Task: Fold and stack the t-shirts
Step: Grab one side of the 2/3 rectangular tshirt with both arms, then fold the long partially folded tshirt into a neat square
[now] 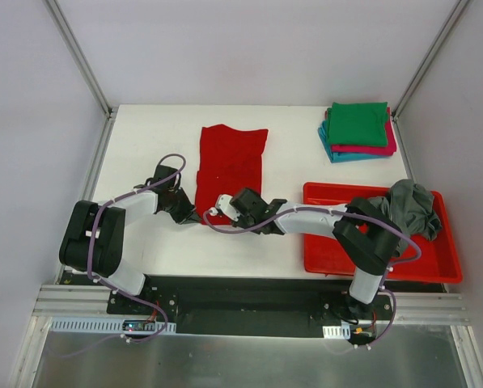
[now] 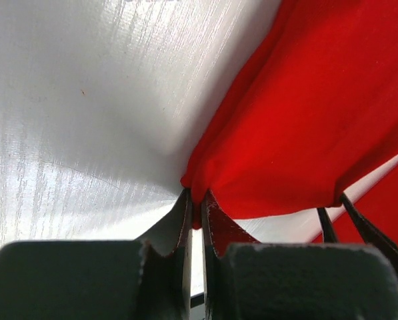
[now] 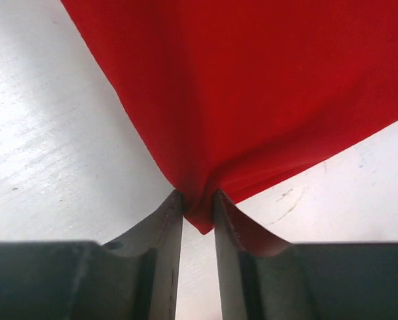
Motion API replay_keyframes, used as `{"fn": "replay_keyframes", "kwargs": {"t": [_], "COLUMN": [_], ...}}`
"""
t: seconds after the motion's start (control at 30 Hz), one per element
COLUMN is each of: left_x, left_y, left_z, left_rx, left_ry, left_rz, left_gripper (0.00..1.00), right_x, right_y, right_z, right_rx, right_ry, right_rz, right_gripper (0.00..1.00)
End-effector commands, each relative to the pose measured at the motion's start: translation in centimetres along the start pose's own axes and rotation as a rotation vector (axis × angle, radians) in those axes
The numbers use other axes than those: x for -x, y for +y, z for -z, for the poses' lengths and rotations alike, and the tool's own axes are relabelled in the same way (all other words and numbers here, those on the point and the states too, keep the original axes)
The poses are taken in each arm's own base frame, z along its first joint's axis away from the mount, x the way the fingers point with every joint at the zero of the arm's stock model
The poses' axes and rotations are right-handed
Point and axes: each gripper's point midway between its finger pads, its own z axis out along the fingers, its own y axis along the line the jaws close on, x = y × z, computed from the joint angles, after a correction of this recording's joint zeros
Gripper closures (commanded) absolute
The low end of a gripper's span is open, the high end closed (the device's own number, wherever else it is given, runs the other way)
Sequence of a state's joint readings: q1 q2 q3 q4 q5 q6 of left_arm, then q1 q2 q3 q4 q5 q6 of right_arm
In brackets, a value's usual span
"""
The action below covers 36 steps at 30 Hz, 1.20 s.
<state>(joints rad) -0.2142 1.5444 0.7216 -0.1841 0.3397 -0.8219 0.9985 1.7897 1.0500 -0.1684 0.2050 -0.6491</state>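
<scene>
A bright red t-shirt [image 1: 230, 162] lies as a long strip on the white table, running from mid-table to the far side. My left gripper [image 1: 194, 213] is shut on its near left corner [image 2: 197, 190]. My right gripper [image 1: 218, 212] is closing on its near right corner [image 3: 200, 207]. Both are low on the cloth, at the table surface. A folded stack with a green t-shirt [image 1: 358, 123] on top, magenta [image 1: 387, 149] and teal [image 1: 338, 155] beneath, sits at the far right. A crumpled dark grey t-shirt [image 1: 412, 207] lies in the red tray.
A red plastic tray [image 1: 435, 260] stands at the near right, with the right arm's elbow over it. White walls and metal posts close in the table on three sides. The right arm's fingers [image 2: 359, 227] show at the left wrist view's lower right.
</scene>
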Motion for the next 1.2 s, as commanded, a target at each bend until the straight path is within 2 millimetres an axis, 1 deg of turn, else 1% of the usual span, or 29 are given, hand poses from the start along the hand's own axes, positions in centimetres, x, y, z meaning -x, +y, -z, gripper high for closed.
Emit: {"fn": "replay_keyframes", "kwargs": {"t": [0.0,0.03,0.1,0.13,0.17,0.2,0.27,0.33,0.37,0.43,0.47,0.53,0.6,0.7,0.73,0.77,0.83,0.9,0.93,1.0,1.07,1.13,1.17], "left_x": [1.0,1.2,1.2,1.2,0.9,0.8,0.4,0.3,0.4,0.1,0.1,-0.3,-0.7,-1.1,-1.3,-1.4,-1.5,-1.4,-1.3,-1.2,-1.2,-1.3,-1.2], "left_y": [-0.2,-0.2,0.0,0.0,0.3,0.7,1.5,2.5,3.2,3.9,4.4,4.8,5.3,6.0,6.2,6.3,6.3,5.6,5.2,4.1,2.6,1.1,0.6], "left_z": [1.0,1.4,2.1,2.6,3.2,3.7,5.2,7.0,7.9,10.1,11.0,13.3,14.9,17.3,17.9,18.7,19.9,21.1,21.6,22.0,21.7,21.1,20.7], "left_rx": [0.011,0.014,0.015,0.012,0.019,0.031,0.046,0.064,0.083,0.078,0.089,0.063,0.054,0.057,0.063,0.064,0.06,0.03,0.015,-0.026,-0.068,-0.116,-0.126], "left_ry": [-0.049,-0.065,-0.089,-0.103,-0.114,-0.13,-0.181,-0.253,-0.301,-0.374,-0.416,-0.488,-0.538,-0.597,-0.611,-0.628,-0.651,-0.681,-0.69,-0.684,-0.651,-0.598,-0.578], "left_rz": [-0.024,-0.022,-0.019,-0.019,-0.016,-0.008,0.006,0.026,0.034,0.048,0.058,0.061,0.064,0.069,0.071,0.072,0.07,0.064,0.068,0.066,0.042,0.019,0.01], "left_gripper": [1.0,1.0,1.0,1.0,1.0,1.0,1.0,1.0,1.0,1.0,1.0,0.99,0.97,0.96,0.96,0.97,0.97,0.97,0.99,1.0,1.0,1.0,1.0], "right_x": [-0.9,-1.1,-0.8,-0.4,0.4,1.1,2.7,4.6,5.5,7.8,8.3,10.1,11.6,13.0,14.1,14.8,15.7,16.2,16.2,16.0,15.4,14.6,14.1], "right_y": [0.7,1.0,2.6,3.9,5.2,6.9,10.8,14.2,15.9,18.9,19.9,21.2,22.2,23.2,23.3,23.3,23.2,23.0,22.8,22.5,22.0,21.4,21.1], "right_z": [0.8,1.3,2.4,3.1,4.0,4.8,6.7,9.1,10.7,13.8,15.1,17.3,19.1,21.1,21.9,22.7,23.6,24.4,24.6,24.2,23.4,22.5,22.3], "right_rx": [0.006,0.013,0.068,0.108,0.154,0.221,0.373,0.515,0.594,0.765,0.82,0.93,1.018,1.094,1.129,1.161,1.19,1.207,1.202,1.166,1.125,1.088,1.075], "right_ry": [0.056,0.066,0.053,0.038,0.007,-0.023,-0.093,-0.153,-0.172,-0.247,-0.258,-0.302,-0.346,-0.374,-0.414,-0.446,-0.495,-0.527,-0.538,-0.538,-0.529,-0.512,-0.507], "right_rz": [0.004,-0.007,-0.019,-0.022,-0.045,-0.056,-0.061,-0.086,-0.11,-0.145,-0.18,-0.237,-0.256,-0.292,-0.306,-0.309,-0.333,-0.353,-0.367,-0.404,-0.444,-0.491,-0.511], "right_gripper": [0.8,0.84,0.88,0.92,0.93,0.96,0.97,0.97,0.97,0.97,0.97,0.98,0.98,0.99,0.99,0.99,0.99,0.99,0.99,0.99,0.99,1.0,0.99]}}
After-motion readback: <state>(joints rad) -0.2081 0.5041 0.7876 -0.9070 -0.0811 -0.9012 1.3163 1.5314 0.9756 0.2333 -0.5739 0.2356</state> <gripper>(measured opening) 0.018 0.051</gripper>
